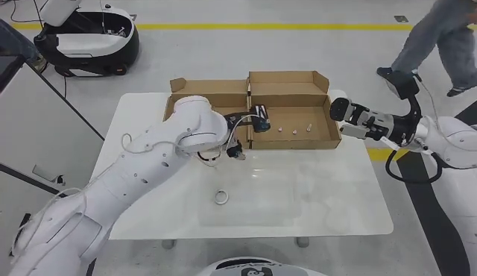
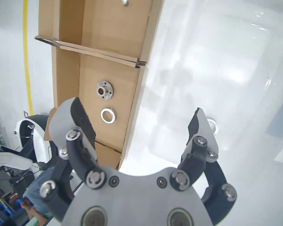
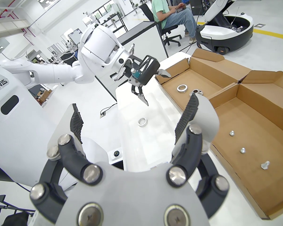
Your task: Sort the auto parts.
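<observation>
Bolts [image 3: 242,150] occupy right box [image 3: 250,114]; ring [image 2: 109,115], flange [image 2: 105,90] left box [image 2: 122,83].

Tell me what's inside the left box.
A ring and a flange lie on the left box's floor. The left gripper hides one end of it.

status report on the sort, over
Left tool open, empty, by the boxes. Right tool open, empty. One ring loose on table, unsorted. Nothing in the way.

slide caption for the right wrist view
Right gripper open, loose ring ahead on the table; second ring and flange in one cardboard box, three bolts in the other box.
</observation>
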You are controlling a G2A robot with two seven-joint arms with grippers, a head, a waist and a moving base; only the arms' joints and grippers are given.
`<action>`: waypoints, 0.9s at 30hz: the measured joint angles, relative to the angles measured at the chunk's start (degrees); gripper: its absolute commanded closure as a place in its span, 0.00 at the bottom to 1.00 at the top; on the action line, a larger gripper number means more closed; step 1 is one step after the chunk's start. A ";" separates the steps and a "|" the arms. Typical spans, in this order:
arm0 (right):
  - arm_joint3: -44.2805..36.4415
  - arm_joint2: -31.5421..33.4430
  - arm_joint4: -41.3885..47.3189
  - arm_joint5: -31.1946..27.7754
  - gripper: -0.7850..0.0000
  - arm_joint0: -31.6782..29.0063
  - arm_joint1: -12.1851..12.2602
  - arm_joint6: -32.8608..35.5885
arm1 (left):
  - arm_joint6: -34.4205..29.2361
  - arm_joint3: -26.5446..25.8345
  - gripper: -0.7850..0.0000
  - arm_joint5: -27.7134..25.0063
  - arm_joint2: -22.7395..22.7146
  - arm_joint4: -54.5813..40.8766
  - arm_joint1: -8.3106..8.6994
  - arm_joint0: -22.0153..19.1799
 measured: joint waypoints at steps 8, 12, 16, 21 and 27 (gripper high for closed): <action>0.00 0.00 0.00 0.00 0.00 0.00 0.00 0.00 | -0.18 -0.92 0.00 0.19 1.04 -3.47 0.41 -0.54; 0.00 0.00 0.00 0.00 0.00 0.00 0.00 0.00 | 0.29 -1.30 0.00 -0.28 1.67 -2.60 0.48 -0.25; 0.00 0.00 0.00 0.00 0.00 0.00 0.00 0.00 | 0.93 -2.74 0.00 -0.94 5.56 -1.74 1.72 -1.28; 0.00 0.00 0.00 0.00 0.00 0.00 0.00 0.00 | 1.74 -4.61 0.00 -1.74 10.92 -7.44 5.08 -5.16; 0.00 0.00 0.00 0.00 0.00 0.00 0.00 0.00 | 1.61 -6.48 0.00 -1.61 17.24 -16.00 8.96 -11.42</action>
